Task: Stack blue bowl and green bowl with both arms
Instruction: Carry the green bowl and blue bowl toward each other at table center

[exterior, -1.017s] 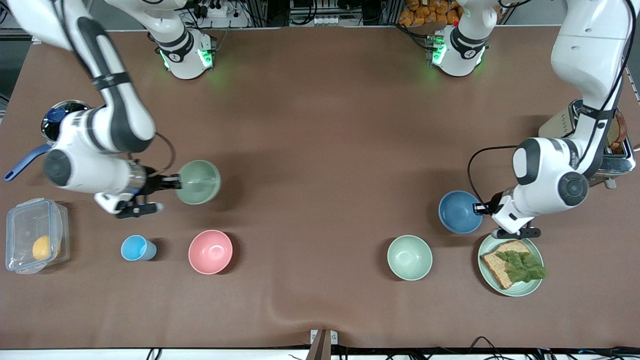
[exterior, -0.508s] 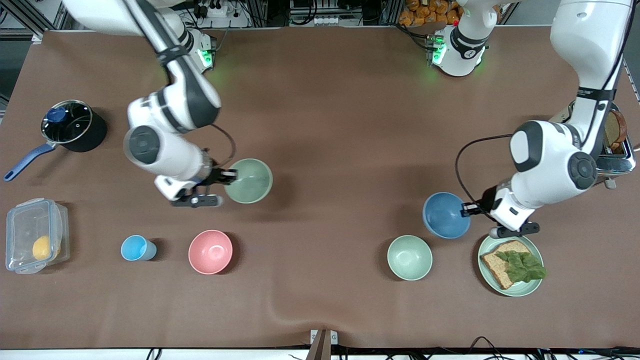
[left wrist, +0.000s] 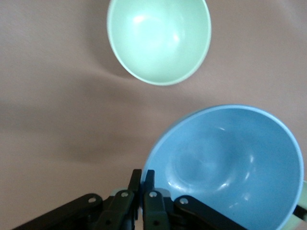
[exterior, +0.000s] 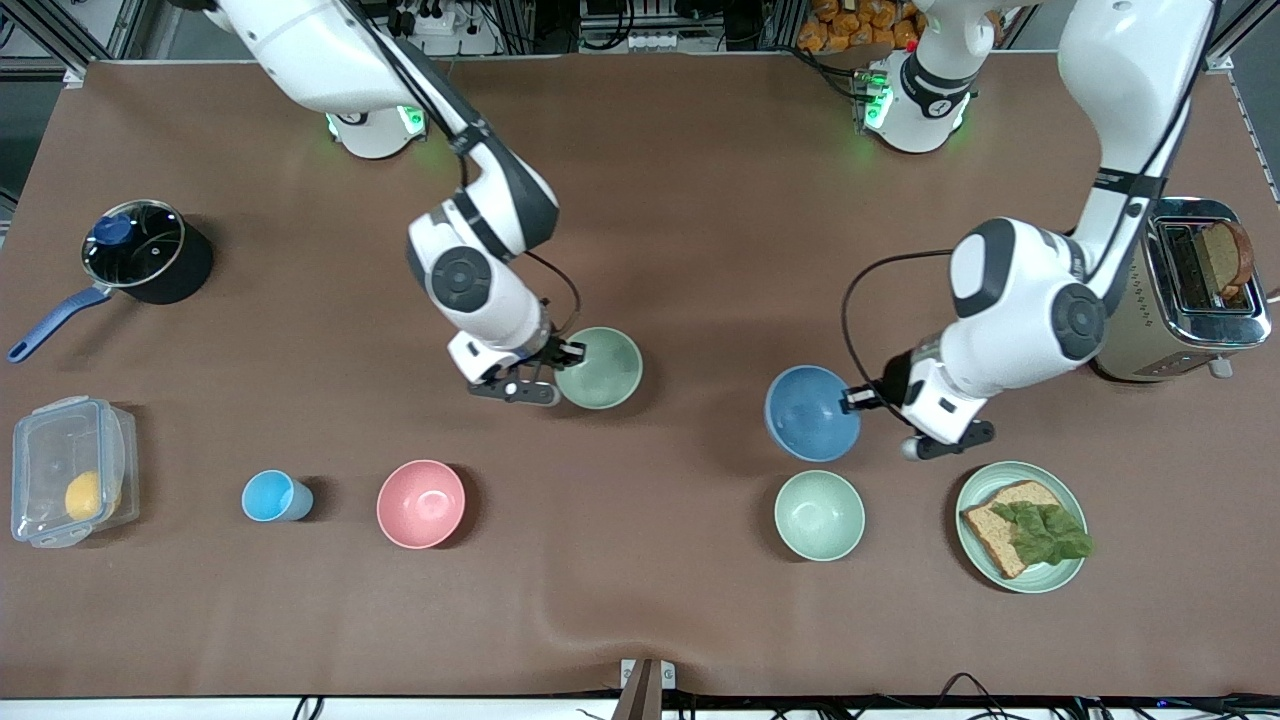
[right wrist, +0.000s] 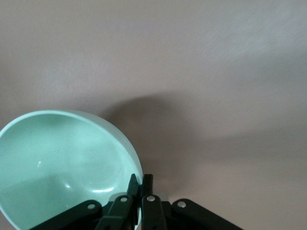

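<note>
Over the middle of the brown surface [exterior: 680, 250], we see the right gripper [exterior: 568, 360] with its fingers [right wrist: 139, 184] pinched on the rim of the green bowl [exterior: 598, 368], carried in the air. Toward the left arm's end, the left gripper [exterior: 852, 398] has its fingers [left wrist: 142, 178] clamped on the rim of the blue bowl [exterior: 812, 413], held above the surface beside the pale mint bowl [exterior: 819, 515], which rests closer to the front edge.

Left pincer [exterior: 858, 398] clamped; right pincer [exterior: 568, 355] clamped
</note>
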Robot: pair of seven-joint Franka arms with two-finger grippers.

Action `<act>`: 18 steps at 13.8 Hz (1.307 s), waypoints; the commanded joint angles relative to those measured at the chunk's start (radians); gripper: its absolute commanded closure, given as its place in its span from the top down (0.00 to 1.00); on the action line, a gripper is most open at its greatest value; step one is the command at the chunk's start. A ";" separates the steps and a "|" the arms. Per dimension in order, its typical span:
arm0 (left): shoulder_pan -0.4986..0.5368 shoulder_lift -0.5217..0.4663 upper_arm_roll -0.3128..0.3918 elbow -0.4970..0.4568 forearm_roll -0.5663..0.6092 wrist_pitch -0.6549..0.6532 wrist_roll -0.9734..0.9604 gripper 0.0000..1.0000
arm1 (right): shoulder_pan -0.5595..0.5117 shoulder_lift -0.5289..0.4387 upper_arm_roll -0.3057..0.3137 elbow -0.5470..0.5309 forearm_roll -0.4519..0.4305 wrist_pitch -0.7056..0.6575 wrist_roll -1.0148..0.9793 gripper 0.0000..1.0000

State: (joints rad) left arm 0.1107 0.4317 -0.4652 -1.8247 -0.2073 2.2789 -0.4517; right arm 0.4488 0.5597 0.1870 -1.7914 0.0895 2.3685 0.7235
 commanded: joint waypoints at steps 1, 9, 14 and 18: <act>-0.048 -0.013 -0.004 -0.013 -0.026 0.004 -0.054 0.00 | 0.045 0.064 -0.001 0.034 -0.030 0.047 0.091 0.00; -0.173 0.008 -0.001 -0.004 0.000 0.010 -0.245 0.00 | 0.030 0.054 0.002 0.032 -0.048 0.055 0.135 1.00; -0.253 0.045 0.003 0.002 0.005 0.059 -0.329 0.00 | -0.041 0.017 0.002 0.038 -0.005 0.000 0.301 1.00; -0.307 0.119 0.010 0.073 0.005 0.080 -0.423 0.00 | -0.071 0.020 -0.008 0.038 0.235 0.001 0.356 1.00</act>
State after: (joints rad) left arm -0.1687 0.5014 -0.4674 -1.8143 -0.2076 2.3567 -0.8381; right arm 0.3915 0.5950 0.1753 -1.7472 0.2364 2.3806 1.0204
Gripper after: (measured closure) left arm 0.956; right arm 0.000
